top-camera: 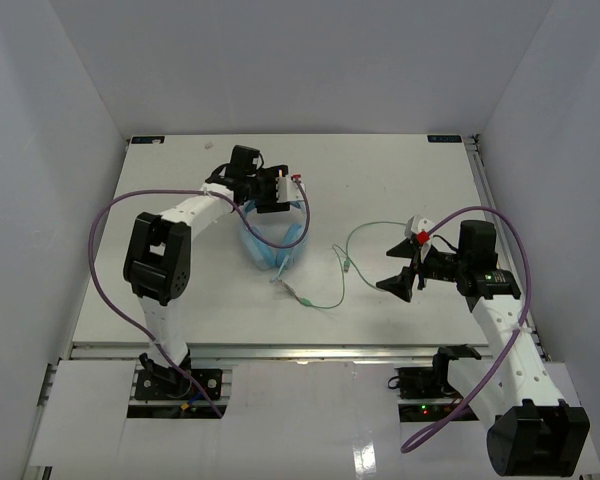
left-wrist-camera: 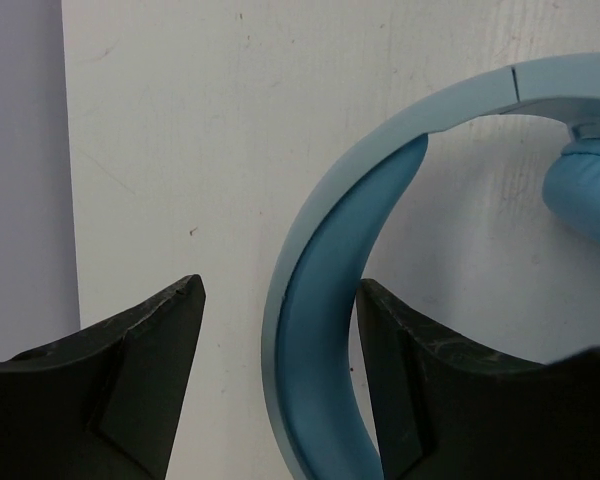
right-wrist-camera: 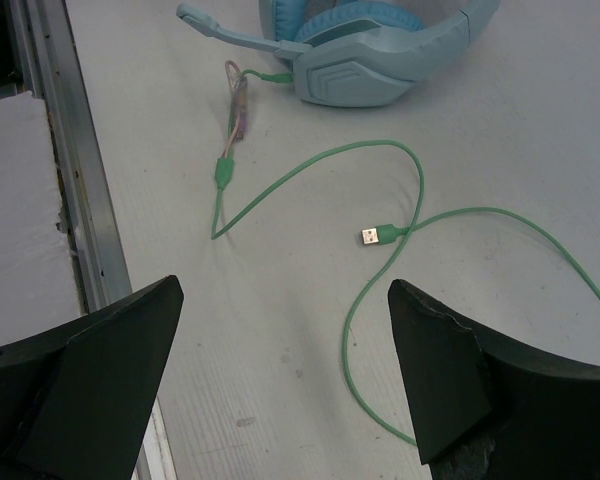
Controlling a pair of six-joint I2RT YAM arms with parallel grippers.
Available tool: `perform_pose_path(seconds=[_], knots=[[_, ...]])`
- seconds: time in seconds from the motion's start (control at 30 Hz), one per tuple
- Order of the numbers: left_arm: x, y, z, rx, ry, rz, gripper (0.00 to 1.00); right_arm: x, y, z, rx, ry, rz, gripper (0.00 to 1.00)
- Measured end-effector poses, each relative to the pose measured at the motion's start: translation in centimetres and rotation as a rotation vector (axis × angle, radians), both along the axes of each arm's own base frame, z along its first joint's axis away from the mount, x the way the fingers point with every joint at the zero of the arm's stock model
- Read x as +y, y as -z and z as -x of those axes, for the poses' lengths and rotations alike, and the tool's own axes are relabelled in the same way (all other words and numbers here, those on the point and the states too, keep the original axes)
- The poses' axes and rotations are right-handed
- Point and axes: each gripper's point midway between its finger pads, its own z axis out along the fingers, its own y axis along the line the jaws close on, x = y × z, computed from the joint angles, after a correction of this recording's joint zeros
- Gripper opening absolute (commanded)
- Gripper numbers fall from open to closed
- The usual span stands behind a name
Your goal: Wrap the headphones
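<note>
The light blue headphones lie on the white table left of centre. My left gripper is open and straddles the headband; the band runs between the jaws, close to the right finger. One earcup shows at the right of the left wrist view. The pale-green cord trails loose from the headphones toward the right. My right gripper is open and empty above the table. Its wrist view shows the cord, the USB plug, an earcup and the microphone boom.
Thick purple robot cables loop beside each arm. The table's metal front rail runs at the left of the right wrist view. Grey walls enclose the table on three sides.
</note>
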Motion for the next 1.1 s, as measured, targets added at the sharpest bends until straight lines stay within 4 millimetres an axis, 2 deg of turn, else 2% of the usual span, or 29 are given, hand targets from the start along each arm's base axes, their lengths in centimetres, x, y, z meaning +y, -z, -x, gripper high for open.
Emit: perform_pose_path(seconds=[0.13,0.3,0.4,0.47,0.67,0.77,0.93,1.1], knots=[[-0.1,1.0,-0.5,-0.005,0.000,-0.044,0.69,0.0,0.0,0.0,0.000,0.000,0.000,0.90],[0.1,1.9,-0.1,0.004,0.003,-0.094,0.59,0.0,0.0,0.0,0.000,0.000,0.000,0.90],[0.2,2.0,-0.1,-0.003,0.008,-0.109,0.49,0.0,0.0,0.0,0.000,0.000,0.000,0.90],[0.2,2.0,-0.1,-0.005,0.010,-0.118,0.36,0.0,0.0,0.0,0.000,0.000,0.000,0.90],[-0.4,1.4,-0.2,-0.024,0.017,-0.124,0.19,0.0,0.0,0.0,-0.001,0.000,0.000,0.90],[-0.7,1.4,-0.1,-0.027,0.021,-0.125,0.02,0.0,0.0,0.0,-0.001,0.000,0.000,0.90],[-0.7,1.4,-0.1,-0.021,0.013,-0.118,0.00,0.0,0.0,0.0,-0.002,0.000,0.000,0.90],[-0.6,0.9,-0.6,-0.003,-0.070,-0.070,0.00,0.0,-0.1,0.0,-0.003,0.001,0.000,0.90]])
